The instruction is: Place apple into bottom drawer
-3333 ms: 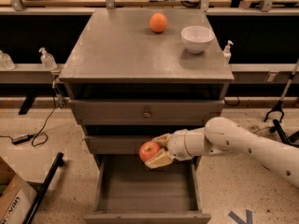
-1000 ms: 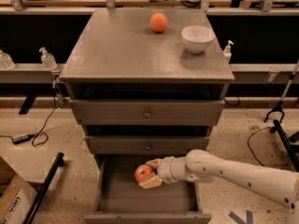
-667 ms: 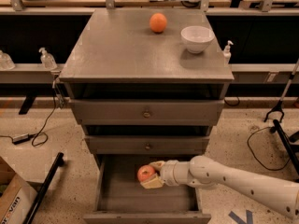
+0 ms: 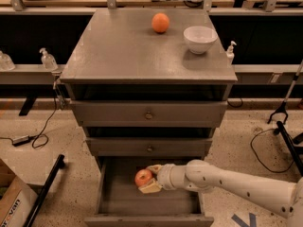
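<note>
The red apple (image 4: 143,177) with a yellowish patch is held between the cream fingers of my gripper (image 4: 148,178), inside the open bottom drawer (image 4: 110,200) of the grey cabinet. The apple sits low over the drawer's grey floor, near its back and a little left of centre; I cannot tell whether it touches the floor. My white arm (image 4: 236,183) reaches in from the right. The gripper is shut on the apple.
An orange fruit (image 4: 160,22) and a white bowl (image 4: 200,39) stand on the cabinet top (image 4: 118,51). Two shallower knobbed drawers (image 4: 148,114) above are closed. A cardboard box (image 4: 12,205) and a black bar (image 4: 45,193) lie on the floor at left; cables lie at right.
My gripper has carried the apple down from the drawer's front height into the bottom drawer, then a little further down and to the left.
</note>
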`<state>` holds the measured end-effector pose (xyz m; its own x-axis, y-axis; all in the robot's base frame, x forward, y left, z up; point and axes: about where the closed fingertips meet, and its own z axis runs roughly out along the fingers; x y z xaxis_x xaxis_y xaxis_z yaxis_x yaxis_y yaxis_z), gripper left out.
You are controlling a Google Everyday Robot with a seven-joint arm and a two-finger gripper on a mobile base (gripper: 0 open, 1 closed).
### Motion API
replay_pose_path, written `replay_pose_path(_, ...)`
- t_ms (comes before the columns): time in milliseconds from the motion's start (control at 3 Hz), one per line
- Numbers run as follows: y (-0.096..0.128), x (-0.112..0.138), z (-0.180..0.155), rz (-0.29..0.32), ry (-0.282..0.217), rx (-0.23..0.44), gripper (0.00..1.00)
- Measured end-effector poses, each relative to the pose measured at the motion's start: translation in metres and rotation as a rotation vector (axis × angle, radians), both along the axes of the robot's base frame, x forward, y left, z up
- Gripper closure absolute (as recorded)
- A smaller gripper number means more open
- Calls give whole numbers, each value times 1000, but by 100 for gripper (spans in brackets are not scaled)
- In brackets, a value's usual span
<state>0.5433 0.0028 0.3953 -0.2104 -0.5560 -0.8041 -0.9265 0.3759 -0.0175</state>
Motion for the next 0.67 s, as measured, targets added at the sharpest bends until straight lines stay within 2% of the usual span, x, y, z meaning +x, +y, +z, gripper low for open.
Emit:
replay_pose_path(333,12,5,-16,56,-67,-49,100)
replay_pose_path(667,19,13,-33,94,-112,-88,100)
